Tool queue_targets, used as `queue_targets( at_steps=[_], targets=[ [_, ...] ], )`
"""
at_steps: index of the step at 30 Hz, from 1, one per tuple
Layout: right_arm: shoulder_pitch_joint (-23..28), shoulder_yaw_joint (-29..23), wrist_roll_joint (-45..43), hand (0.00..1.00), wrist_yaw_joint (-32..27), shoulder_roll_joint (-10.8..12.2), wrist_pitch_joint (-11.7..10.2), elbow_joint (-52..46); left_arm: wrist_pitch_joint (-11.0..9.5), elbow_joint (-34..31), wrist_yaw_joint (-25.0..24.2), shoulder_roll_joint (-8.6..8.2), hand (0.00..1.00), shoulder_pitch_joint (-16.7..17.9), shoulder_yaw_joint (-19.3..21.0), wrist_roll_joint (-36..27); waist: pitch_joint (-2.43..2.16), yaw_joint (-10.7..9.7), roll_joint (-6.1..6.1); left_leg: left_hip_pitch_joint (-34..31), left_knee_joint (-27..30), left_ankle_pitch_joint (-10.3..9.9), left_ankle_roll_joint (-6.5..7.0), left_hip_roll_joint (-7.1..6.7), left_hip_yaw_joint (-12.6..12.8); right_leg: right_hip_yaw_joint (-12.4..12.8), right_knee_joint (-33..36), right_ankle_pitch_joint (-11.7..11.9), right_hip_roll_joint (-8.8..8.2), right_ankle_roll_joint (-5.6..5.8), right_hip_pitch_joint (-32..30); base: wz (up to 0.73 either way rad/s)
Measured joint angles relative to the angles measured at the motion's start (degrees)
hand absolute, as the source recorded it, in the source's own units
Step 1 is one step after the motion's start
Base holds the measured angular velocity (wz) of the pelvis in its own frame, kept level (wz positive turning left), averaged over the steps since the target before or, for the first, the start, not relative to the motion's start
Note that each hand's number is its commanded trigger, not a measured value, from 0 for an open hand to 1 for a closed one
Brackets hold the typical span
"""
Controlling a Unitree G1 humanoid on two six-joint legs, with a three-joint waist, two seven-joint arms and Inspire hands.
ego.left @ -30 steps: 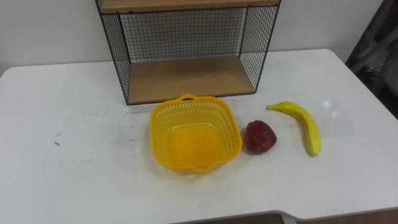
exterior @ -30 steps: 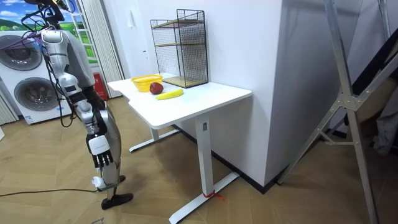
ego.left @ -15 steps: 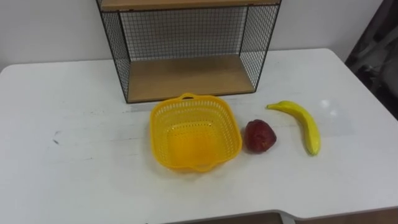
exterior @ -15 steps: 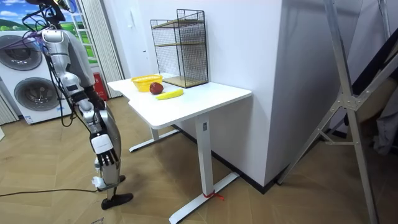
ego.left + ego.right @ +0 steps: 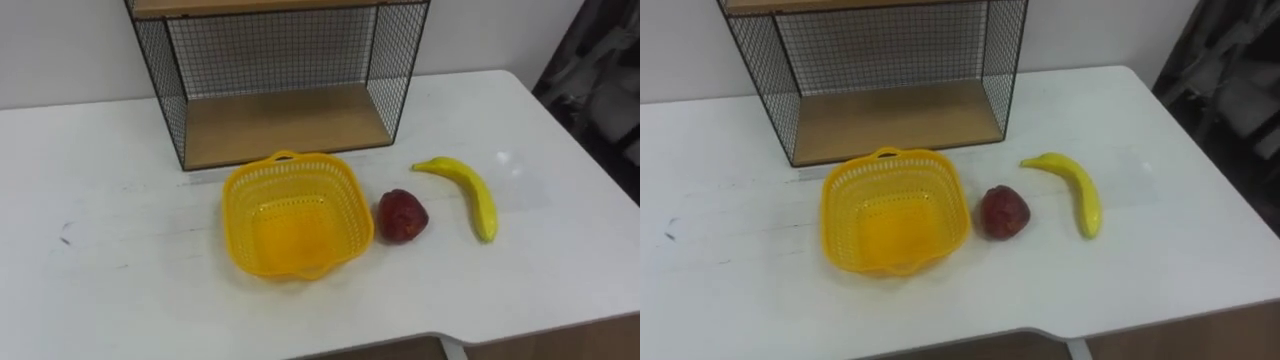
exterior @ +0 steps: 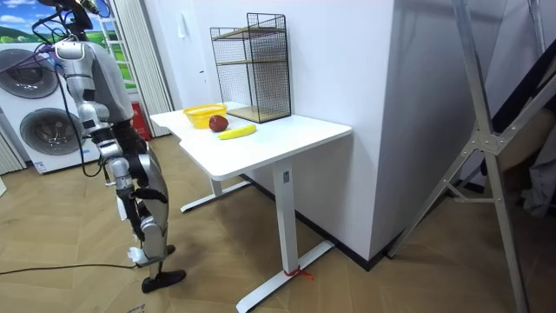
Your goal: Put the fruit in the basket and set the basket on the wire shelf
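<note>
An empty yellow basket (image 5: pixel 240 190) stands on the white table (image 5: pixel 100 280), in front of the black wire shelf (image 5: pixel 280 120) with its wooden board. Just right of the basket, almost touching it, lies a dark red fruit (image 5: pixel 401 215). Further right lies a banana (image 5: pixel 465 192), apart from both. The same basket (image 5: pixel 845 205), red fruit (image 5: pixel 1004 211) and banana (image 5: pixel 1074 190) lie in the right eye view. In the room view I stand at the table's end on the room view's left, my right hand (image 6: pixel 113 156) hanging at my side, away from the tabletop.
The shelf (image 6: pixel 252 65) stands at the table's back edge against the wall. Washing machines (image 6: pixel 35 113) stand behind me. The table's near edge (image 5: pixel 330 345) runs just below the basket. A stepladder and dark things stand past the table's right end.
The whole eye view has shifted, so the camera moved; basket and fruit lie as before. In the room view my right hand has moved beside the table.
</note>
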Motion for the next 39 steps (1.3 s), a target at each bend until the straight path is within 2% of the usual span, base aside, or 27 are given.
queue_targets(
  at_steps=[3, 6, 8, 11, 14, 18, 20, 23, 25, 27, 29, 30, 31, 33, 39],
  targets=[
    [0.24, -4.91, 6.71, 0.00, -4.72, -0.01, -0.80, -4.29, -0.20, -2.49, 0.04, 0.05, 0.00, 1.13, 1.54, -0.06, -0.09, -0.84, 0.30, -0.31, 0.04, -0.01, -0.01, -0.04, 0.02, 0.18, -0.01, -0.05, -0.08, 0.03, -0.60, 0.00],
    [0.44, -8.68, 11.33, 0.00, -10.34, -0.11, -2.96, -10.13, -0.66, -5.73, 0.96, 0.48, 0.00, 2.28, 2.71, -1.39, -0.38, -1.29, -0.33, -0.61, 0.49, 0.00, -0.01, -0.12, 0.04, 0.37, 0.31, -0.04, -0.14, 0.08, -0.89, 0.00],
    [0.46, -10.59, 12.05, 0.00, -13.77, -0.18, -4.21, -14.85, -1.82, -5.77, 2.01, 0.64, 0.00, 2.42, 2.77, -1.30, -0.45, -1.29, -0.48, -0.87, 0.52, 0.00, 0.00, -0.10, 0.36, 0.77, 0.32, 0.04, -0.06, 0.18, -1.25, -0.06],
    [0.38, -11.18, 11.21, 0.00, -18.67, -0.67, -7.11, -21.85, -2.90, -5.75, 3.12, 0.88, 0.00, 2.44, 2.70, -1.24, -0.46, -1.29, -0.87, -1.08, 0.49, 0.00, 0.01, -0.09, 0.74, 1.17, 0.61, 0.11, -0.03, 0.20, -1.73, -0.08],
    [0.12, -11.19, 10.43, 0.00, -24.52, -1.26, -8.66, -29.83, -3.13, -6.23, 3.52, 1.07, 0.00, 2.13, 2.58, -1.24, -0.46, -1.26, -1.40, -2.11, 0.54, 0.02, 0.01, -0.07, 0.85, 1.20, 0.78, 0.19, 0.00, 0.23, -2.91, 0.00],
    [-0.11, -11.59, 0.45, 0.00, -30.46, -1.67, -9.76, -42.25, -3.78, -7.06, 3.50, 1.18, 0.00, 2.29, 2.54, -0.62, -0.41, -1.19, -1.52, -2.28, 0.40, 0.03, 0.01, -0.03, 1.22, 1.44, 0.99, 0.45, 0.14, 0.20, -3.07, -0.05],
    [-0.77, -11.44, -9.49, 0.00, -33.72, -1.90, -11.00, -48.07, -4.08, -7.17, 3.54, 1.29, 0.00, 2.09, 2.50, 0.24, -0.36, -0.91, -1.72, -2.54, 0.38, 0.03, 0.01, -0.04, 1.21, 1.56, 0.91, 0.47, 0.14, 0.21, -2.98, 0.00],
    [-1.84, -10.80, -19.92, 0.00, -37.10, -1.91, -11.72, -54.80, -4.38, -7.16, 3.57, 1.29, 0.00, 1.95, 2.34, 0.53, -0.24, -0.62, -1.75, -3.51, 0.44, 0.04, 0.01, 0.02, 1.13, 1.14, 0.88, 0.66, 0.14, 0.15, -3.83, 0.00],
    [-2.12, -9.27, -25.59, 0.00, -38.48, -1.90, -11.82, -58.57, -4.39, -6.76, 3.54, 1.30, 0.00, 1.95, 1.53, 0.49, -0.35, -0.25, -1.72, -4.02, 0.46, 0.04, 0.01, 0.04, 1.17, 1.15, 0.83, 0.77, 0.15, 0.13, -4.44, -0.02],
    [-2.11, -6.98, -30.25, 0.00, -39.32, -1.91, -11.81, -63.05, -4.31, -6.48, 3.52, 1.30, 0.00, 1.95, 0.38, 0.57, -0.27, 0.14, -1.39, -4.55, 0.49, 0.06, 0.01, 0.20, 1.20, 1.12, 0.09, 1.38, 0.32, 0.08, -4.73, -0.04],
    [-2.04, -4.63, -36.27, 0.00, -39.47, -1.93, -11.81, -68.56, -4.35, -6.00, 3.50, 1.34, 0.00, 1.70, -0.52, 0.51, -0.51, 0.70, -1.02, -5.01, 0.52, 0.08, 0.03, 0.30, 1.19, 0.99, -0.55, 1.87, 0.43, 0.11, -5.05, 0.00],
    [-2.06, -4.11, -37.66, 0.00, -39.33, -1.94, -11.81, -69.76, -4.36, -5.75, 3.50, 1.32, 0.00, 1.62, -0.53, 0.48, -0.43, 0.87, -1.11, -5.04, 0.51, 0.10, 0.04, 0.32, 1.19, 0.99, -0.74, 1.97, 0.46, 0.11, -5.01, 0.00],
    [-2.00, -2.64, -39.32, 0.00, -38.93, -2.29, -11.95, -71.64, -4.35, -5.69, 3.50, 1.36, 0.00, 1.72, -0.74, 0.36, -0.58, 1.19, -0.85, -4.90, 0.45, 0.11, 0.05, 0.33, 1.19, 0.98, -0.90, 2.01, 0.47, 0.12, -4.80, 0.00],
    [-1.94, 0.32, -42.31, 0.00, -37.57, -3.29, -11.96, -73.60, -4.37, -5.72, 3.47, 1.42, 0.00, 1.78, -1.66, 0.41, -0.55, 2.16, -1.11, -4.62, 0.41, 0.11, 0.05, 0.35, 1.21, 1.03, -0.99, 2.02, 0.47, 0.12, -4.58, 0.00],
    [-2.31, 6.03, -45.29, 0.00, -30.78, -5.02, -11.95, -77.02, -4.95, -5.08, 3.11, 1.44, 0.00, 1.23, -2.88, 0.37, -0.22, 3.69, -1.75, -4.26, 0.24, 0.12, 0.04, 0.42, 1.34, 1.17, -0.97, 2.02, 0.54, 0.12, -4.48, 0.00]
  ],
)
